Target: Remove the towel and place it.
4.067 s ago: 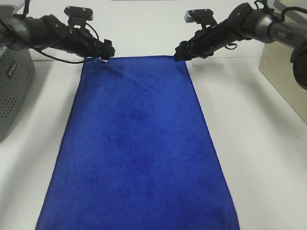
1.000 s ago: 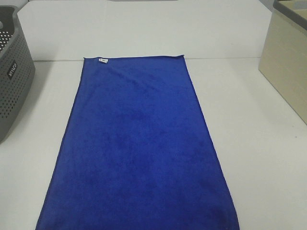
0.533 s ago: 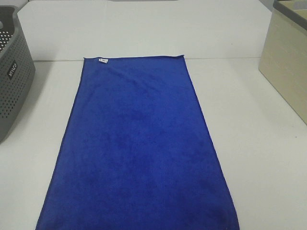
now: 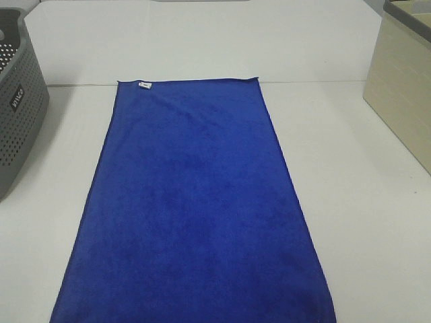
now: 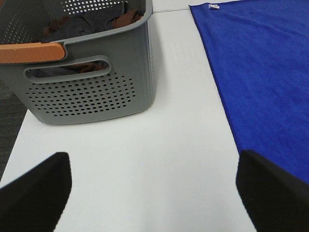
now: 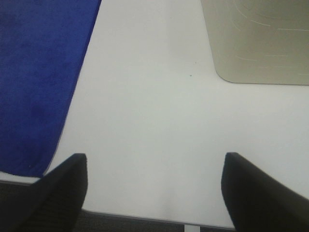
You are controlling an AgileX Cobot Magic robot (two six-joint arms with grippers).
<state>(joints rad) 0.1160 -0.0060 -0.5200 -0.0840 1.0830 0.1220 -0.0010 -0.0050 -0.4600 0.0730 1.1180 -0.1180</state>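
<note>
While both arms sit back out of the overhead shot, the towel [image 4: 192,208] lies spread flat down the middle of the white counter [image 4: 357,202], small white tag [image 4: 144,85] at a far corner. Left gripper [image 5: 154,193] hangs over bare counter with its jaws spread wide, nothing in them, grey perforated basket [image 5: 91,92] just beyond with some dark clothes [image 5: 87,24] inside. Right gripper [image 6: 154,193] is the same deal, jaws wide and empty, towel edge off to one side and a beige box [image 6: 256,38] on the other.
</note>
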